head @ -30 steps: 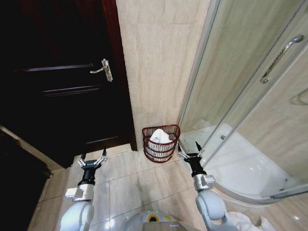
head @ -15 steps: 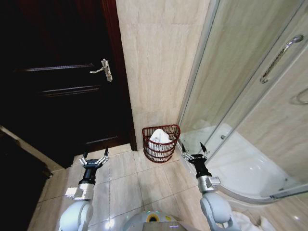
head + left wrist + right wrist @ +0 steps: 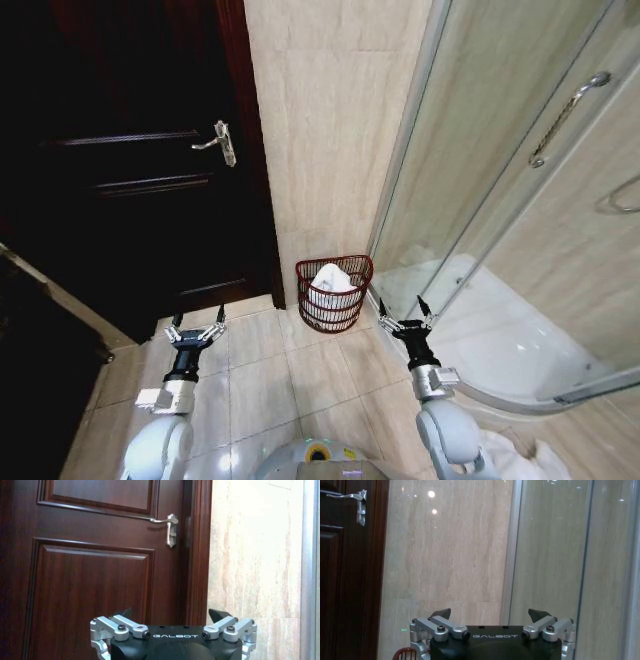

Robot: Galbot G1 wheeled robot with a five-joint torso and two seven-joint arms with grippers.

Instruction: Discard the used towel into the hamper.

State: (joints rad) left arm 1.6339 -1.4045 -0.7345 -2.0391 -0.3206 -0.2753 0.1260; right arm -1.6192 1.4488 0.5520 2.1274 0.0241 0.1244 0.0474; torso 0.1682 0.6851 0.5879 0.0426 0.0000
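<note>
The hamper (image 3: 334, 293), a small reddish-brown open-weave basket, stands on the floor against the beige wall between the door and the shower. A white towel (image 3: 330, 281) lies bunched inside it. My left gripper (image 3: 196, 328) hovers open and empty over the floor tiles, to the left of the hamper. My right gripper (image 3: 405, 316) hangs open and empty just right of the hamper, near the shower base. A sliver of the hamper's rim (image 3: 404, 653) shows in the right wrist view beside the right gripper (image 3: 490, 613). The left gripper (image 3: 170, 612) faces the door in its wrist view.
A dark wooden door (image 3: 130, 170) with a metal lever handle (image 3: 222, 141) fills the left. A glass shower enclosure (image 3: 520, 180) with a white base (image 3: 500, 345) takes up the right. More white cloth (image 3: 515, 462) lies on the floor by my base.
The right gripper shifted slightly toward the right. The head camera shifted slightly, so the whole scene moved a little.
</note>
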